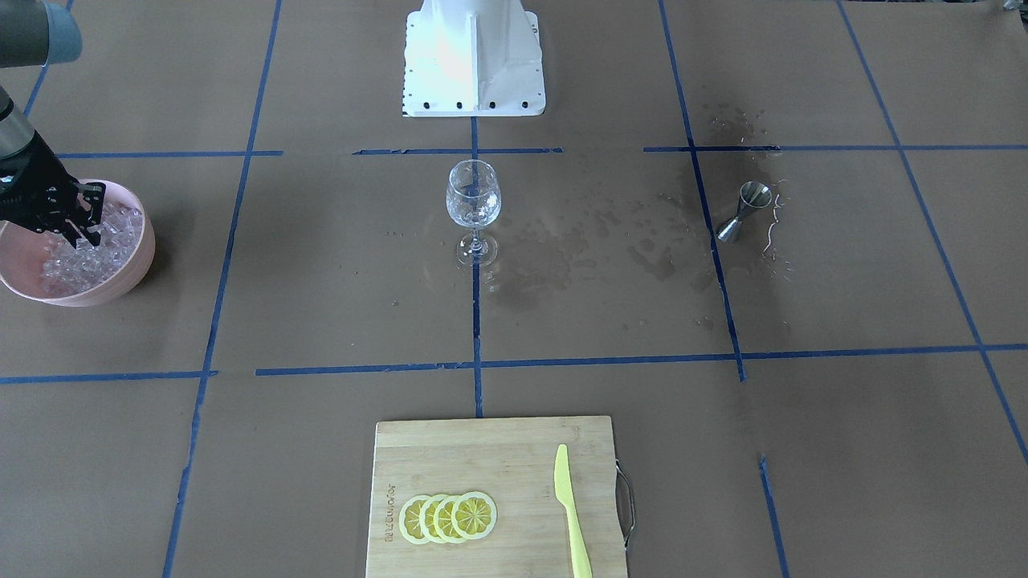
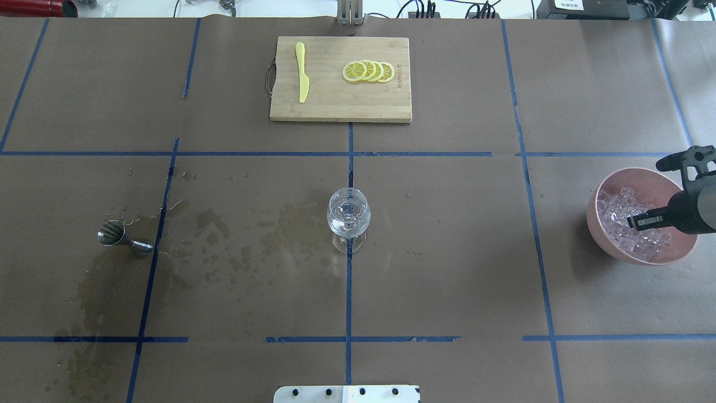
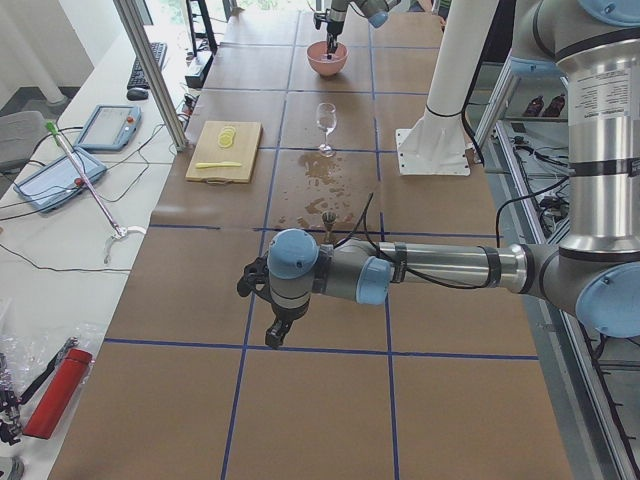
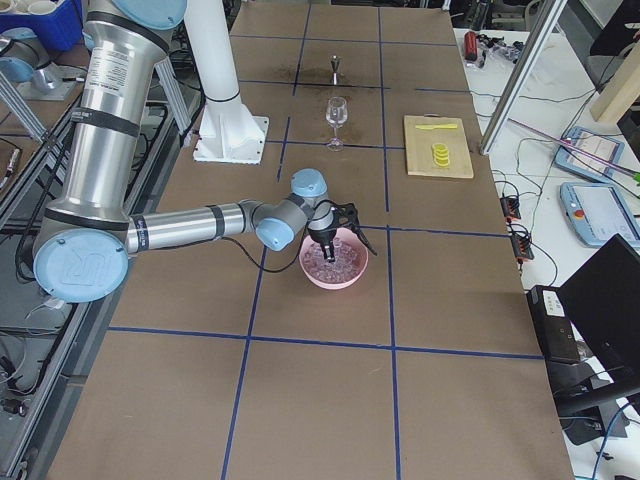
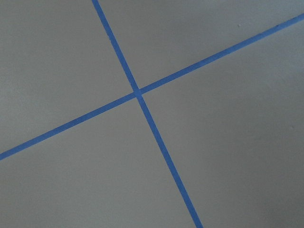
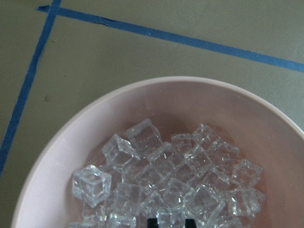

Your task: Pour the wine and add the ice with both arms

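Note:
Ice [image 6: 161, 180] is heaped in a pink bowl [image 2: 594, 208] at the table's right end. My right gripper [image 2: 654, 193] is closing, its fingers down in the ice. An upright clear wine glass [image 2: 348, 215] stands at the table's centre, far from both arms; I cannot tell what it holds. No wine shows in any view. My left gripper [image 3: 265, 300] hovers over bare table near a tape crossing, and I cannot tell whether it is open or shut.
A steel jigger [image 2: 123, 238] stands left of the glass among wet stains [image 2: 246, 235]. On the far side lies a wooden cutting board [image 2: 335, 106] with lemon slices [image 2: 369, 71] and a yellow knife [image 2: 302, 73]. The white pedestal base [image 1: 474, 56] is on the near side of the glass.

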You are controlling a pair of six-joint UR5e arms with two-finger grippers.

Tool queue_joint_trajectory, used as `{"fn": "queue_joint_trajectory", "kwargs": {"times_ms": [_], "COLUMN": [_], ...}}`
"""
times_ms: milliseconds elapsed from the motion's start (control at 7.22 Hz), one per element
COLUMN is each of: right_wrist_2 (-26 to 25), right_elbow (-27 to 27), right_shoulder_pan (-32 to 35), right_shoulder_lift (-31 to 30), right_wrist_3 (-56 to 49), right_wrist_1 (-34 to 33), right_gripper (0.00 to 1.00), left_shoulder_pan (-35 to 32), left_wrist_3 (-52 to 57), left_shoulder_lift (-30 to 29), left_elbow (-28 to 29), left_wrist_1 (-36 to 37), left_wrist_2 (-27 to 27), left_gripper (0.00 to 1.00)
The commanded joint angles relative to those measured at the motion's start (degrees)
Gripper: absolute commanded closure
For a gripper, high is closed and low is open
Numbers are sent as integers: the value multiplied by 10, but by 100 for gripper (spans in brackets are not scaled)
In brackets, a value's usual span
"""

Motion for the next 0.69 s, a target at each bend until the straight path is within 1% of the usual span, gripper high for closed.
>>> {"fn": "queue_joint_trajectory", "kwargs": {"times_ms": [0, 139, 277, 416, 554], "right_wrist_2": [13, 35, 50, 54, 54], "right_elbow": [28, 54, 95, 126, 132], "right_shoulder_pan": [29, 45, 64, 64, 63], "right_shoulder_lift": [11, 16, 60, 123, 185], "right_wrist_3": [-34, -34, -32, -27, -25], "right_wrist_1": [-7, -37, -127, -242, -315], "right_gripper": [100, 100, 100, 100, 100], "left_shoulder_pan": [0, 0, 0, 0, 0], "left_wrist_3": [1, 0, 0, 0, 1], "left_shoulder_lift": [-1, 0, 0, 0, 0], "left_elbow": [0, 0, 0, -1, -3], "left_wrist_1": [0, 0, 0, 0, -1], "left_wrist_2": [0, 0, 0, 0, 0], "left_gripper": [0, 0, 0, 0, 0]}}
